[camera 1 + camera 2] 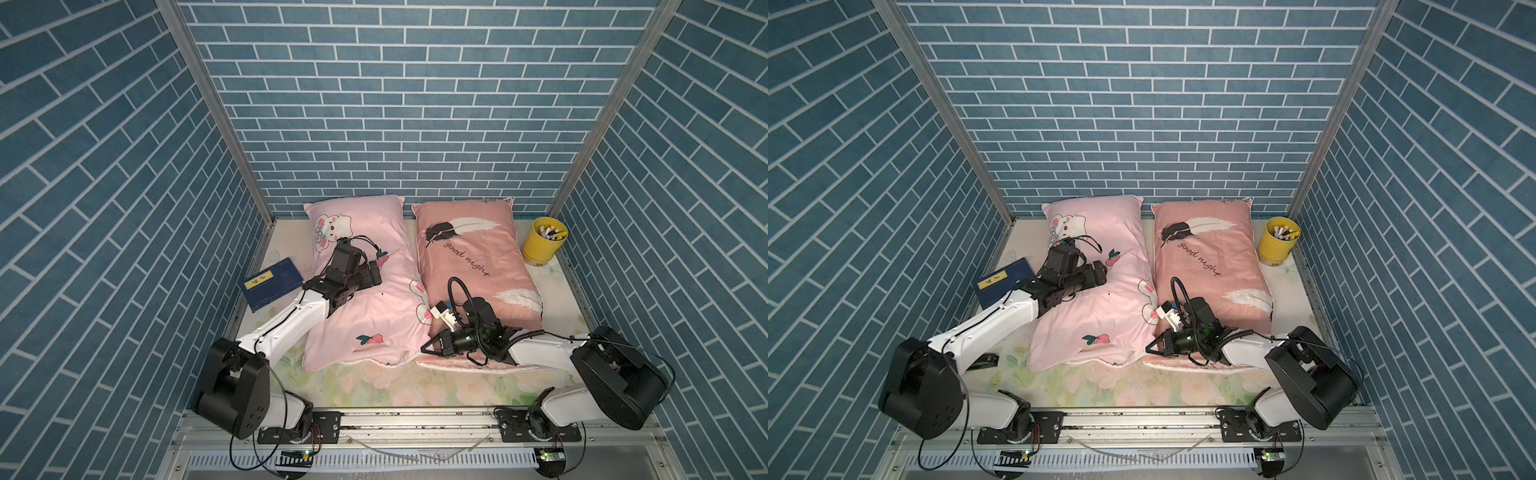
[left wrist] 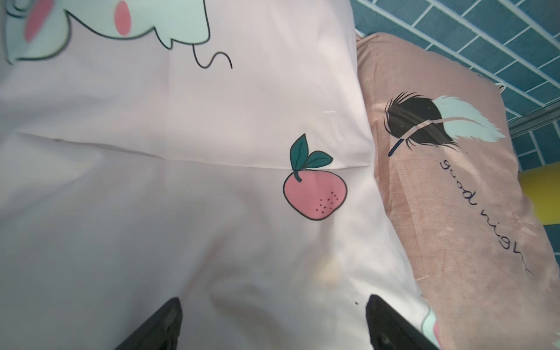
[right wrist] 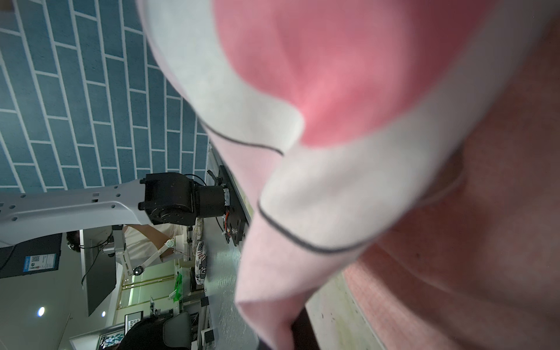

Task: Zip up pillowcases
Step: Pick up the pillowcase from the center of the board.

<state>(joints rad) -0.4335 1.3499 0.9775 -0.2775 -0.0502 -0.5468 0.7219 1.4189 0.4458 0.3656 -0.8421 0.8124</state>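
Against the far brick wall (image 1: 374, 104), two stuffed pillowcases lie side by side on the floral-covered surface (image 1: 374, 386), their long edges touching along the middle. The light pink pillowcase (image 1: 374, 307) with bunnies and peaches lies on the left in both top views. The salmon pillowcase (image 1: 473, 257) with feathers and "good night" script lies on the right, and a yellow cup (image 1: 540, 249) full of pens stands just beside its far corner. A blue book (image 1: 274, 289) sits at the surface's left edge, near the left arm (image 1: 291, 320).

The left arm reaches over the middle of the light pink pillowcase (image 1: 1100, 307). Its wrist view shows the left fingers (image 2: 163, 327) spread wide with only bare pink fabric between them, holding nothing; a printed peach (image 2: 315, 194) lies ahead of them and the salmon pillowcase (image 2: 454, 212) is off to one side.

The right arm lies low across the near end of the salmon pillowcase (image 1: 1204, 266). The right fingers (image 1: 432, 345) are closed to a point at the near corner of the light pink pillowcase, where the two cases meet. The right wrist view is blurred and very close. A fold of light pink fabric (image 3: 272, 272) narrows down to a dark finger (image 3: 300, 330), so the closed fingers seem to pinch that pillowcase's edge. No zipper can be made out there.
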